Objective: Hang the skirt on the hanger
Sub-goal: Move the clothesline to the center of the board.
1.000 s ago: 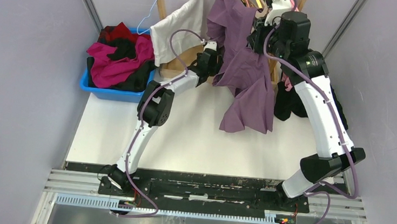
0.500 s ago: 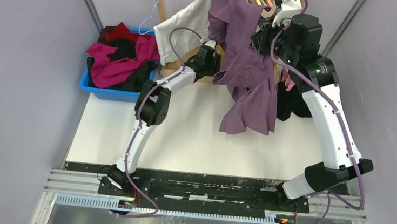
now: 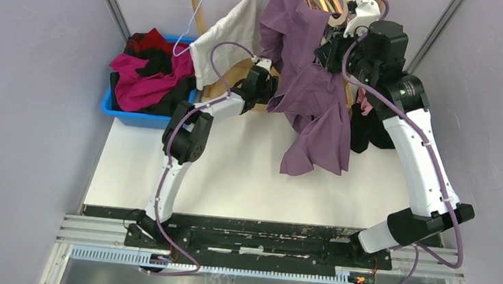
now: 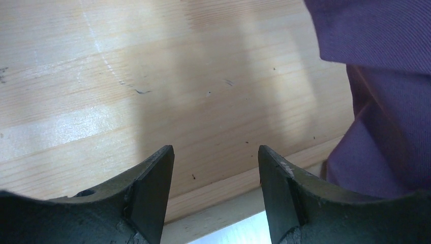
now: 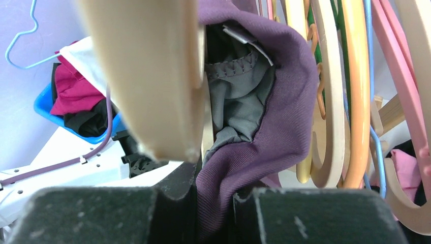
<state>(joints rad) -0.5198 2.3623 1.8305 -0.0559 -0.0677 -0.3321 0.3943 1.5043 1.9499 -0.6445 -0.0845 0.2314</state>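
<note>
Tightly within right end effector [image 5: 214,202], skirt [image 5: 282,133]

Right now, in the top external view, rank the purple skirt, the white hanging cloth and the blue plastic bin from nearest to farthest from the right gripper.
1. Purple skirt, pinched in the right gripper itself.
2. White hanging cloth, further left, beyond the skirt.
3. Blue plastic bin, farthest left, by the wall.

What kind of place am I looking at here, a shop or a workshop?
Most likely a walled-in test booth set up for hanging clothes: a blue plastic bin of crumpled clothes, a crowded row of wooden and coloured plastic hangers, and a purple fabric skirt hanging among them.
</note>
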